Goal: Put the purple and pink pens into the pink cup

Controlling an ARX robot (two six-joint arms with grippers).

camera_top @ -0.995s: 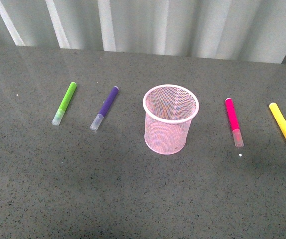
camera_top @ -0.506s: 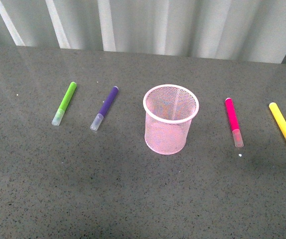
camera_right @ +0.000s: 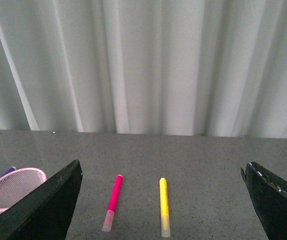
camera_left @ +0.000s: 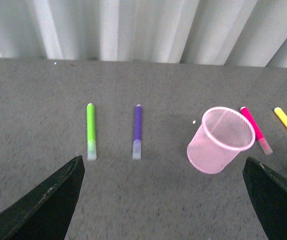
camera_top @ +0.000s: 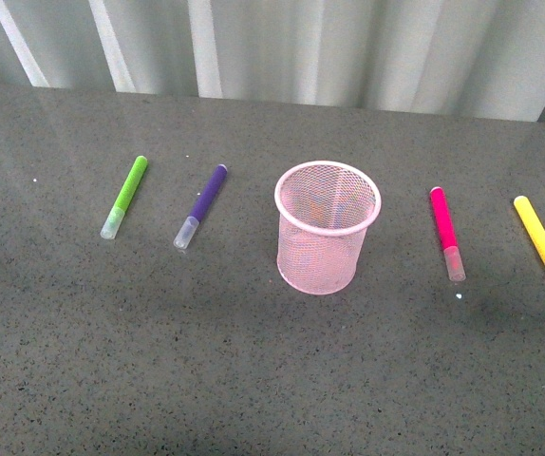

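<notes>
1. Surface layout. The pink cup (camera_top: 318,258) stands upright near the middle of the grey surface (camera_top: 253,380), open end up, with nothing inside it. The purple pen (camera_top: 202,205) lies flat on the side of the cup toward the surface's left edge, near the cup but not touching it. Its pale cap points toward the near edge. The pink pen (camera_top: 444,228) lies flat on the side toward the right edge, also clear of the cup, cap toward the near edge.

2. Other items. A green marker (camera_top: 126,195) lies between the purple pen and the left edge. A yellow marker (camera_top: 541,241) lies between the pink pen and the right edge. A white curtain (camera_top: 348,47) hangs behind the far edge.

3. Left gripper (camera_left: 162,160). The fingers are spread wide and hold nothing. The purple pen lies ahead of the gripper, within the span of the fingers and well apart from both. The cup lies ahead as well.

4. Right gripper (camera_right: 162,164). The fingers are spread wide and hold nothing. The pink pen lies ahead, within the finger span and well apart from both fingers. One finger (camera_right: 43,210) partly covers the cup.

5. Neither arm shows in the front view.
</notes>
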